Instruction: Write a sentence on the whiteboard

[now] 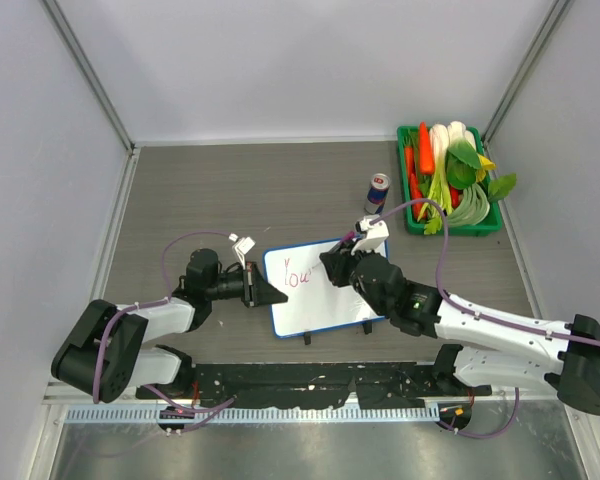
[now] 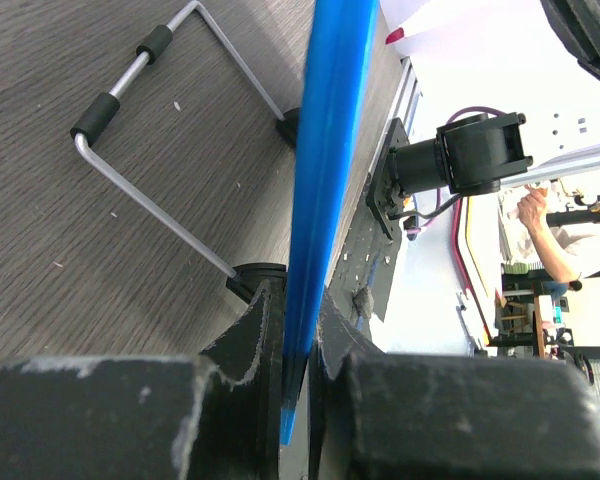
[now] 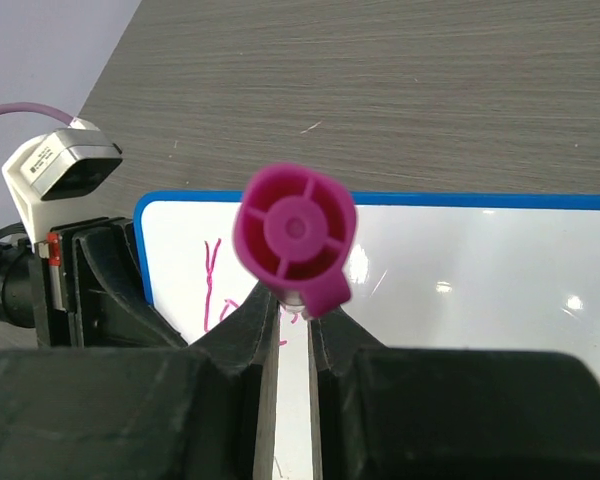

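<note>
- Right gripper (image 3: 293,325) clamps a pink marker (image 3: 294,236) over the whiteboard (image 1: 330,300).
- Left gripper (image 2: 298,340) is closed on the board's blue rim, steadying it on the table (image 1: 230,190).
- Sentence (image 1: 300,276): roughly "You" is written; the other words are outstanding.

Glossy white whiteboard (image 3: 460,270) with light glints, smooth blue plastic rim (image 2: 325,150), matt grey wood-grain table (image 1: 230,190) under it, smooth pink plastic marker (image 3: 293,240) over it, scuffed matt black fingers (image 3: 235,350), bare metal wire stand (image 2: 150,205) beside it, shiny can (image 1: 377,190) beyond it.
</note>
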Motion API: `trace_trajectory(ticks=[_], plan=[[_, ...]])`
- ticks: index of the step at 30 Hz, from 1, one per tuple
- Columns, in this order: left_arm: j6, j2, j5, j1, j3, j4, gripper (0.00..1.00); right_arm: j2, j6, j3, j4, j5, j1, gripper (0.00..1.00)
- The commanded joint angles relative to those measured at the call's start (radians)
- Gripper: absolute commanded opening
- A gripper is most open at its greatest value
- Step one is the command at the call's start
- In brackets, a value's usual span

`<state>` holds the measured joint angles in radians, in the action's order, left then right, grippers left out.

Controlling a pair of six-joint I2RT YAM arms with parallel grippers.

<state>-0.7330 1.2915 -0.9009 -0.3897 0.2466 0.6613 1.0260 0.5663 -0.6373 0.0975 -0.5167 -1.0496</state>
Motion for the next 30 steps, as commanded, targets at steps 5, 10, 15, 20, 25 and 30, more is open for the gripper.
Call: trace_trajectory(ticks=[5,10,15,20,25,30], plan=[[0.029,0.025,0.109,0.003,0.005,-0.086,0.00,0.039,0.006,-0.001,0.047,-0.055,0.007,0.02],[0.029,0.026,0.106,0.003,0.005,-0.085,0.00,0.042,0.017,0.017,0.044,-0.065,0.005,0.01],[0.029,0.025,0.108,0.002,0.005,-0.085,0.00,0.022,0.024,0.051,0.036,-0.060,0.007,0.01],[0.029,0.028,0.108,0.003,0.005,-0.085,0.00,0.013,0.030,0.064,0.010,-0.049,0.007,0.02],[0.029,0.028,0.108,0.003,0.005,-0.085,0.00,-0.003,0.037,0.083,0.002,-0.017,0.007,0.01],[0.029,0.029,0.105,0.003,0.006,-0.083,0.00,-0.006,0.043,0.097,0.005,0.012,0.007,0.01]])
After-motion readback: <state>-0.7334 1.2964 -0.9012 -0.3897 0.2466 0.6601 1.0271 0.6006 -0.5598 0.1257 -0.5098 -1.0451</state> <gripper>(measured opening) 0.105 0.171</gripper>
